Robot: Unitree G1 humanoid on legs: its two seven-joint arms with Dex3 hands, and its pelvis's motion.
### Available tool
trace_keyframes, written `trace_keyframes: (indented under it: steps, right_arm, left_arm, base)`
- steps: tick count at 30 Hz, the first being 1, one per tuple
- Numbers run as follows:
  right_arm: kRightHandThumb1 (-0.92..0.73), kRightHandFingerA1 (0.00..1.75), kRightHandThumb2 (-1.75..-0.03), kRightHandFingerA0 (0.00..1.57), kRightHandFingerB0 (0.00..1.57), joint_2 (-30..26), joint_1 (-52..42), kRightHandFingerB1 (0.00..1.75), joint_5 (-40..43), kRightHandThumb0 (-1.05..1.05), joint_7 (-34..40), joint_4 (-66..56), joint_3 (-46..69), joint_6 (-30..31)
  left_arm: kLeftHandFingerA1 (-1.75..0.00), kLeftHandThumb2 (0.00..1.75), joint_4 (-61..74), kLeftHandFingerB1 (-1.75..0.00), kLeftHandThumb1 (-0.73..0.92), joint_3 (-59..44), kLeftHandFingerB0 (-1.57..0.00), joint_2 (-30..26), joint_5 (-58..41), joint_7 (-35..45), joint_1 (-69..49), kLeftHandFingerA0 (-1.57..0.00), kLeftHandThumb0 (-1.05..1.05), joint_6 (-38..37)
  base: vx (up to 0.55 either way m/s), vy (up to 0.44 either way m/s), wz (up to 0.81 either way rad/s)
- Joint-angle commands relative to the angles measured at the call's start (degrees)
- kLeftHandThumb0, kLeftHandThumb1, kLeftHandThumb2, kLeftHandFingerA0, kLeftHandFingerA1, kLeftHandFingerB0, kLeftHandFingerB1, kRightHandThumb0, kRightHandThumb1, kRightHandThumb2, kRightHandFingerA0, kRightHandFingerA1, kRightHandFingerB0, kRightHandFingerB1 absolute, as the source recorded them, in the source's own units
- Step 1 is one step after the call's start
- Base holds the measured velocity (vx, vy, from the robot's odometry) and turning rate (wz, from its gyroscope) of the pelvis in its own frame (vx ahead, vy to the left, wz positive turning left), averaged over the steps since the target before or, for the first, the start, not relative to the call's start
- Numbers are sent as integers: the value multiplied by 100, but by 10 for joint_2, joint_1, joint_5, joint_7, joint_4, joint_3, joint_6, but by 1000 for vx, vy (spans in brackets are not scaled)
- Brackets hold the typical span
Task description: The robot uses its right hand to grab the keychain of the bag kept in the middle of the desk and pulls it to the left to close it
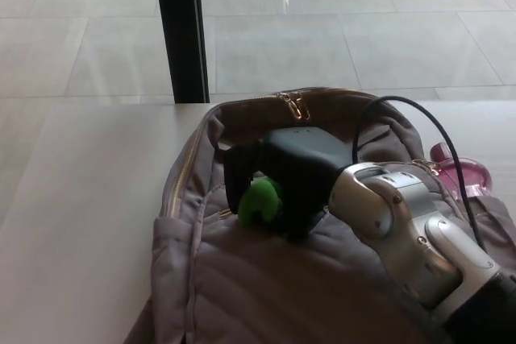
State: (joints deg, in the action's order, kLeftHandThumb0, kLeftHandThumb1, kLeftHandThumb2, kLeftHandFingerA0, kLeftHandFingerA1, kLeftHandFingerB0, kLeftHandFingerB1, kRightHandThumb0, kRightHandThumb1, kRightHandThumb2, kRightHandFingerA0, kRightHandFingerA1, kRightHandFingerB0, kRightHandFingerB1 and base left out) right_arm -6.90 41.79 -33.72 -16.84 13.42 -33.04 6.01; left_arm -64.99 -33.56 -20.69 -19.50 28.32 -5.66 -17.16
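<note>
Desk: pale, smooth, matte.
Bag: grey-mauve quilted fabric with chevron stitching, lying mid-desk. Its bottom is cut off by the frame and its right half is covered by the arm.
Right hand: black, blocky, resting on the bag's upper front. Its fingers are curled tight round the keychain.
Keychain: bright green, rounded, partly hidden, exact shape unclear. The zipper under the hand is hidden.
Cable: thin, black, looping over the silver forearm.
Pink thing: glossy, mostly in view to the right of the arm.
Gold pulls: at the bag's top edge.
</note>
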Motion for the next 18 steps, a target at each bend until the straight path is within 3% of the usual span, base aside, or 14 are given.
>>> trace_keyframes:
  steps: [1,2,3,4,5,7,8,11,12,13,14,15,16,18]
  right_arm:
    - [-52,175,-110,94,81,22,20,158,-10,-28,11,9,-4,-16]
    - [-48,175,-118,96,81,30,25,162,-12,-29,18,18,-6,-20]
    - [-48,175,-120,97,81,37,29,165,-14,-29,18,20,-9,-17]
    - [-48,175,-120,97,81,39,30,165,-16,-29,18,20,-9,-15]
    - [-50,175,-115,95,80,45,34,156,-22,-31,15,21,-13,-8]
    - [-44,175,-116,97,75,63,41,166,-21,-29,18,29,-17,-10]
    - [-51,175,-106,96,82,72,48,156,-19,-31,28,45,-18,-25]
    - [-60,175,-93,94,80,89,65,148,-27,-35,35,69,-24,-29]
    - [-64,169,-88,91,79,95,73,116,-29,-36,36,80,-25,-29]
    - [-63,170,-89,90,78,100,78,124,-30,-37,35,84,-26,-28]
    - [-63,164,-89,90,80,107,83,106,-25,-37,34,91,-24,-29]
    - [-55,165,-92,106,86,112,88,116,-23,-44,33,96,-25,-33]
    - [-57,175,-97,93,80,119,94,140,-25,-39,32,103,-28,-34]
    - [-52,175,-104,93,81,126,96,142,-28,-38,35,110,-31,-34]
  left_arm:
    - [-119,98,1,-116,92,-1,-96,-11,-9,-2,3,-97,-105,-6]
    - [-117,97,1,-114,92,-3,-99,-11,-12,0,5,-100,-105,-1]
    - [-122,110,4,-116,92,-2,-95,-10,-10,-2,3,-99,-105,1]
    - [-122,110,5,-116,92,-1,-95,-10,-9,-3,3,-99,-105,1]
    - [-122,98,4,-119,92,-2,-95,-10,-10,-2,3,-95,-105,1]
    - [-121,98,2,-122,92,-1,-90,-11,-7,-8,2,-95,-105,-3]
    - [-120,98,3,-122,92,0,-91,-11,-6,-9,1,-98,-105,-6]
    - [-119,98,2,-120,92,-1,-93,-11,-7,-5,2,-98,-105,-7]
    - [-120,98,3,-118,92,-2,-96,-12,-8,-7,3,-101,-105,-2]
    - [-117,97,2,-115,92,-4,-99,-11,-11,-4,5,-101,-105,-1]
    - [-118,97,1,-116,92,-4,-97,-11,-11,-4,5,-100,-105,-1]
    - [-119,97,1,-115,92,-3,-98,-12,-11,-5,6,-101,-105,1]
    - [-120,96,-1,-116,92,-5,-98,-12,-13,-4,8,-98,-105,3]
    - [-119,96,-2,-115,92,-6,-100,-12,-14,-2,8,-99,-105,4]
  base:
    - [0,0,0]
    - [0,0,0]
    - [0,0,0]
    - [0,0,0]
    - [0,0,0]
    - [0,0,0]
    - [0,0,0]
    - [0,0,0]
    - [0,0,0]
    - [0,0,0]
    - [0,0,0]
    - [0,0,0]
    - [0,0,0]
    - [0,0,0]
